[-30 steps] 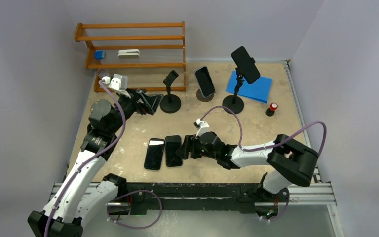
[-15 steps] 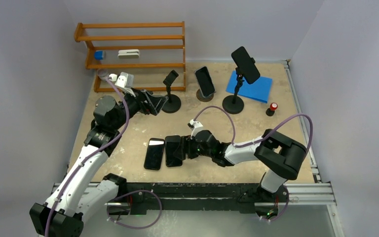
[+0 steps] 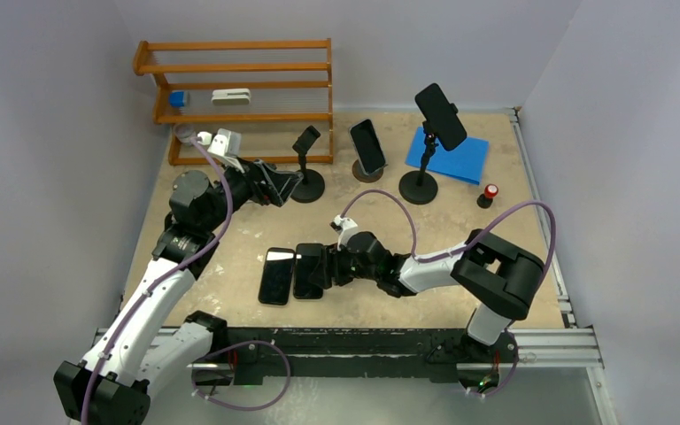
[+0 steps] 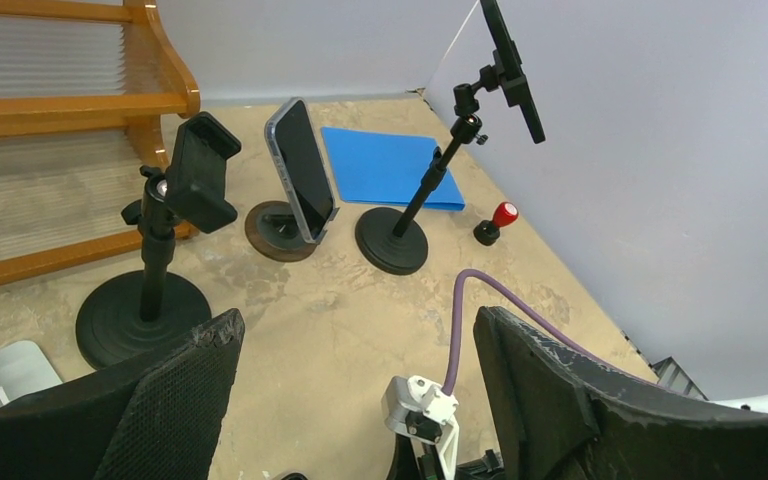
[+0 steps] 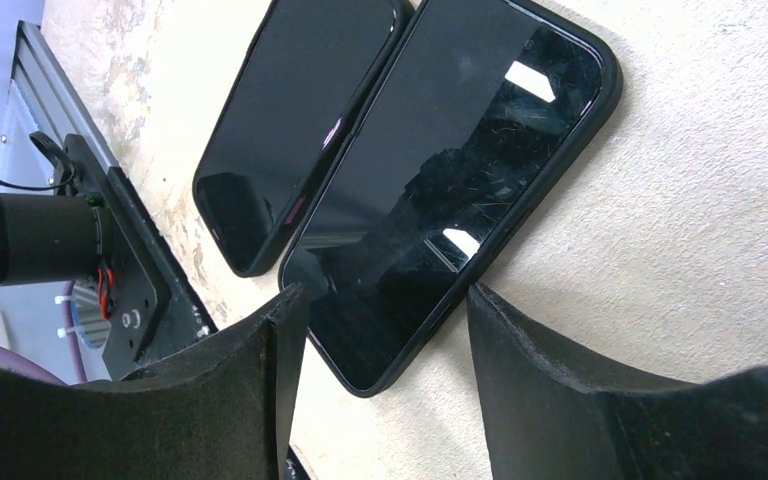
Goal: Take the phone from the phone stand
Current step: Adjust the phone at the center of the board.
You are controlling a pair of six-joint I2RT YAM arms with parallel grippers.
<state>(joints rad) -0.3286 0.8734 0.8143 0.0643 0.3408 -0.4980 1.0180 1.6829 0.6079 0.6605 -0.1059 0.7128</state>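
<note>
Under the right end effector [image 3: 326, 269], a phone [image 3: 307, 271] is lying partly covered.
Its length is running near-to-far; left end effector [image 3: 288, 184] is gaping wide, right part open, both empty.

Bright, even light w/ soft shadows; glare on phone [image 5: 460, 170].

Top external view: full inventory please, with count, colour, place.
Rack: 1, orange wood, far left.
Shelf items: blue box, white block.
Flat phones: 2, black, side by side, near table centre.
Phones on stands: 2, black, far centre; tall stand, round stand.
Empty stand: 1, black, by rack.
Mat: 1, blue, far right.
Red-capped piece: 1, beside mat.
Left gripper: open, near empty stand.
Right gripper: part open, at flat phones.
</note>
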